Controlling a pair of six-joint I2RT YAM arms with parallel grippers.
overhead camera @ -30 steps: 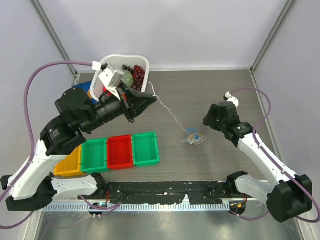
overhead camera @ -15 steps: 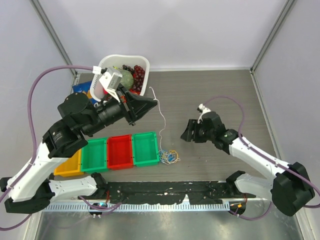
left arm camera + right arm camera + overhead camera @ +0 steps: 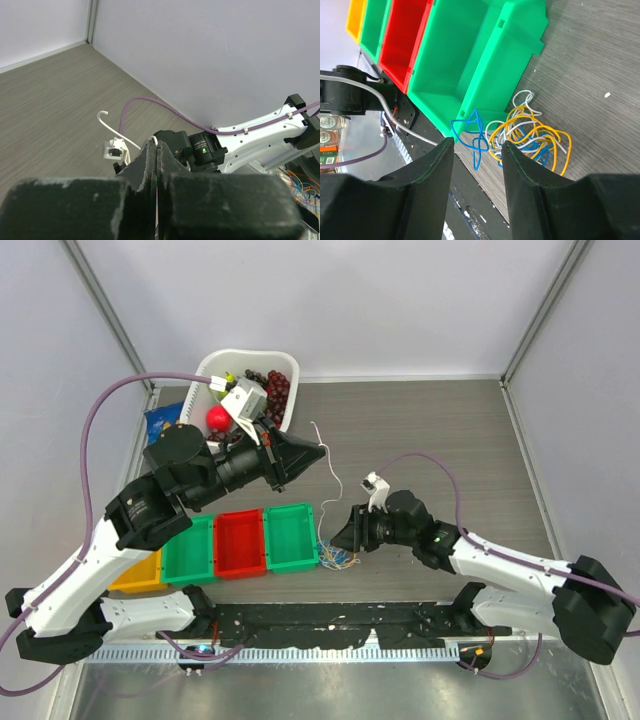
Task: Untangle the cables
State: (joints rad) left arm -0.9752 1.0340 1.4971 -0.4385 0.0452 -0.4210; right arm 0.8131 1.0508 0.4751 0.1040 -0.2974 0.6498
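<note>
The cables lie in a small tangle of white, yellow-orange and blue wires on the table, beside the front right corner of a green bin. My left gripper is raised and shut on a white cable that runs down to the tangle. In the left wrist view the fingers pinch this white cable, and its hooked free end sticks out beyond them. My right gripper is open, low over the tangle. In the right wrist view the tangle and a blue loop lie just beyond the open gripper.
Yellow, green, red and green bins stand in a row at the front left. A white basket with fruit stands at the back left, with a blue packet beside it. A black strip runs along the front edge.
The tangle has moved from the table's middle right to beside the green bin. My right gripper has moved left and down to it. My left gripper, still holding the white cable, has shifted right.
</note>
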